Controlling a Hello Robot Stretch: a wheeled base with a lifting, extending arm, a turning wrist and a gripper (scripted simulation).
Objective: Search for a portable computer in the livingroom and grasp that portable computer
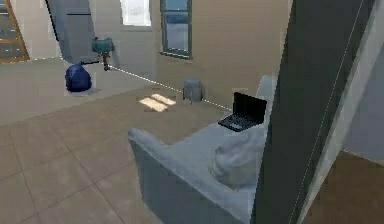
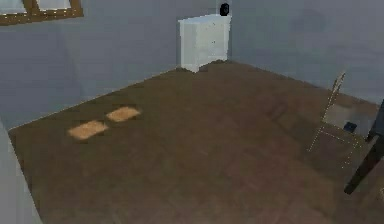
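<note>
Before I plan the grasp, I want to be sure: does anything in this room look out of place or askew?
Only mildly: the open laptop sits on the sofa seat, not on a table. Nothing looks spilled or damaged.

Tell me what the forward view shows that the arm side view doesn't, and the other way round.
Forward view: an open laptop on a grey sofa, a pillow beside it, and a blue beanbag on tan floor. Arm side view: a white cabinet and a wooden chair on dark wood floor. Both: each has a window and two bright floor patches; whether they are the same ones, I cannot tell.
</note>
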